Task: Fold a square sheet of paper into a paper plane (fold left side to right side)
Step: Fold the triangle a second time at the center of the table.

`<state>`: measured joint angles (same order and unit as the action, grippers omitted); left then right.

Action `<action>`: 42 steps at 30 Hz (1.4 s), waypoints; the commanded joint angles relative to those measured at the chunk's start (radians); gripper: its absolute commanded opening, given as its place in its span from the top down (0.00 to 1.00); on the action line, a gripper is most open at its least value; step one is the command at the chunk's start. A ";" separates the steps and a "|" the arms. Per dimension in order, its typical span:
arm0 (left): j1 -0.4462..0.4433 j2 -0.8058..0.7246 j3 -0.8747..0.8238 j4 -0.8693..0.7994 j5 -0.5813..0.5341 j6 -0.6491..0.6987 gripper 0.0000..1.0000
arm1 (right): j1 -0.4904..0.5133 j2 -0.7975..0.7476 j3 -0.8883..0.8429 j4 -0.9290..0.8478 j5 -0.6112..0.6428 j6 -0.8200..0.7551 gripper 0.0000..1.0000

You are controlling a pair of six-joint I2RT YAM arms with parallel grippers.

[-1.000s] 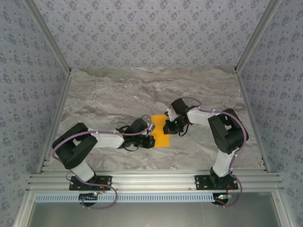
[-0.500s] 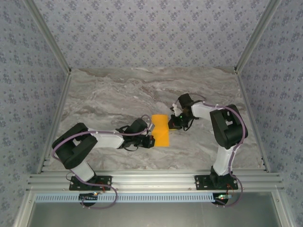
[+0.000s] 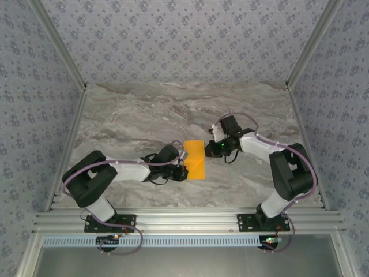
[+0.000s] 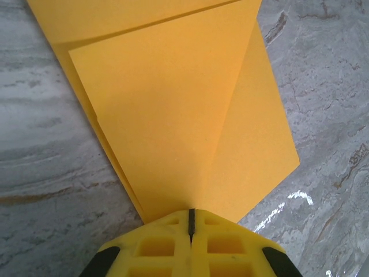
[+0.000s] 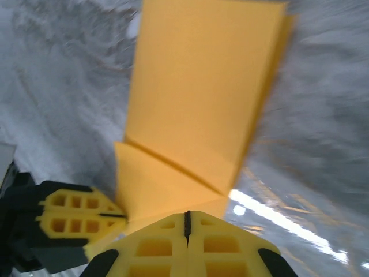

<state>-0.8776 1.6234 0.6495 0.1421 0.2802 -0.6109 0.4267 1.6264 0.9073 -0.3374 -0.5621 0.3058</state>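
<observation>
Left fingers, closed, are touching a creased orange paper on the marbled bench; right fingers, also closed, are raised clear of it.

Bright even light glares off the table; the right wrist view blurs the square sheet of paper.

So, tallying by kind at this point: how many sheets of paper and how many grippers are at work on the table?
Folded orange-yellow paper sheet: 1
Yellow-fingered grippers: 2, the left gripper and the right gripper, both shut, only the left at the paper's edge
Total: 3
</observation>
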 commanded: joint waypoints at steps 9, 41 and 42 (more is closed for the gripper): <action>-0.003 -0.009 -0.011 -0.132 -0.016 0.017 0.98 | 0.086 0.162 0.048 0.031 -0.014 0.059 1.00; 0.001 0.064 0.107 -0.121 0.054 0.037 0.95 | 0.110 0.208 0.061 -0.108 0.124 0.025 1.00; 0.003 0.063 0.101 -0.122 0.053 0.039 0.95 | 0.109 0.208 0.061 -0.114 0.129 0.025 1.00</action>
<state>-0.8776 1.6760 0.7639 0.0475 0.3473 -0.5957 0.5327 1.7992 0.9699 -0.3511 -0.5121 0.3504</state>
